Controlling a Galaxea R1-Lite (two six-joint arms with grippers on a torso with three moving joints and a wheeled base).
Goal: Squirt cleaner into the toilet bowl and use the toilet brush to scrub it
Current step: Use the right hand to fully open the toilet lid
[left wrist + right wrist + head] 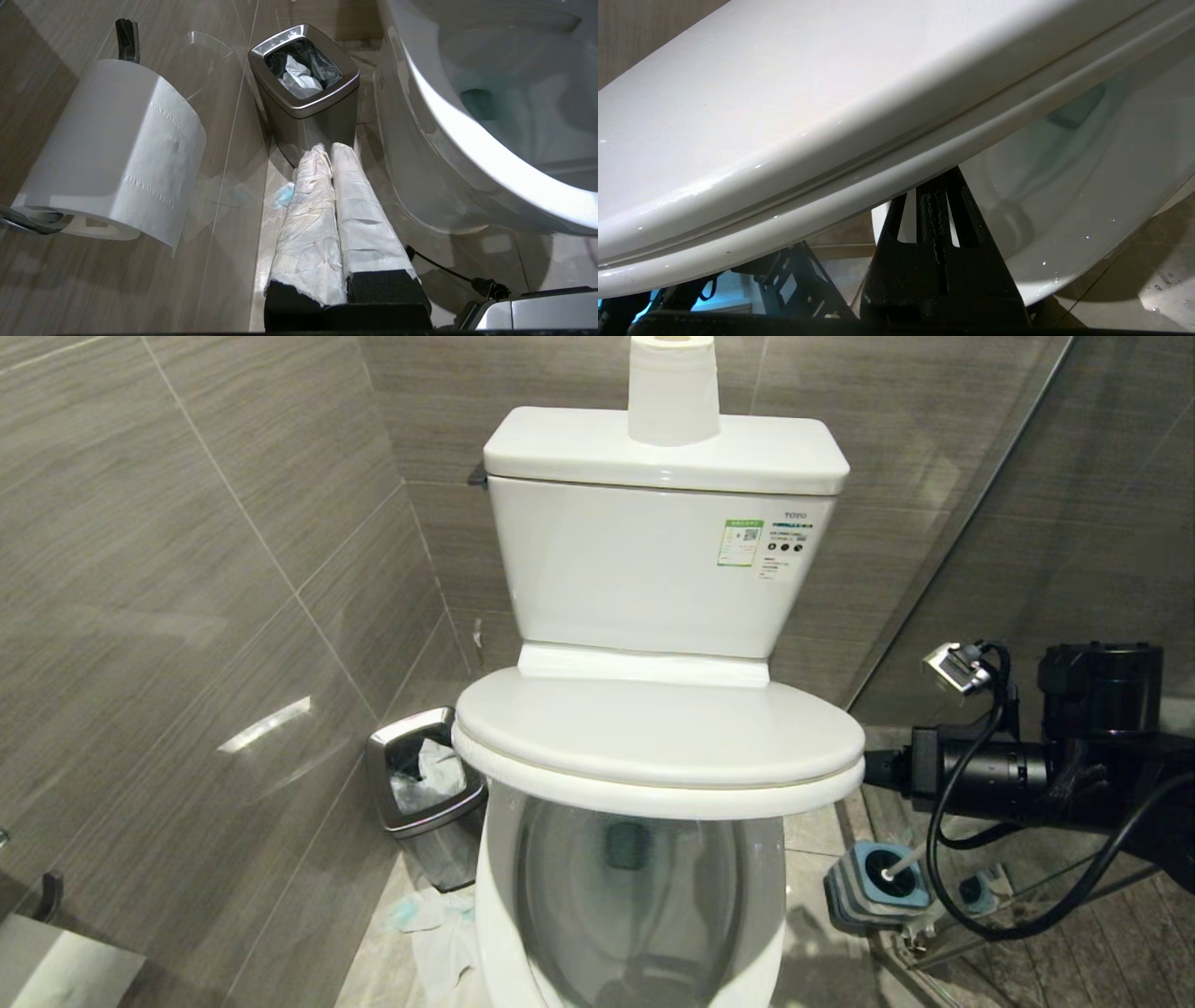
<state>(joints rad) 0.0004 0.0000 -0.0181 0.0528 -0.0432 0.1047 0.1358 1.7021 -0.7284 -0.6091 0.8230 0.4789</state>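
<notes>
The white toilet bowl (635, 896) stands open below its seat and lid (658, 733), which are raised together partway and hang over it. My right gripper (944, 183) is shut, its black fingertips pressed up against the underside of the seat's rim (887, 179) at the bowl's right side. The toilet brush (902, 866) shows as a short white handle standing in its grey-and-blue holder (873, 896) on the floor to the right. My left gripper (326, 148) is shut on nothing, its fingers wrapped in white tissue, in front of the waste bin, between the roll on the left wall and the bowl (467, 140). The cleaner is out of view.
A steel waste bin (425, 789) with crumpled paper stands left of the toilet, tissue scraps (439, 919) on the floor beside it. A paper roll (672, 387) sits on the tank. Another roll (117, 149) hangs on the left wall. A glass panel (943, 569) closes the right side.
</notes>
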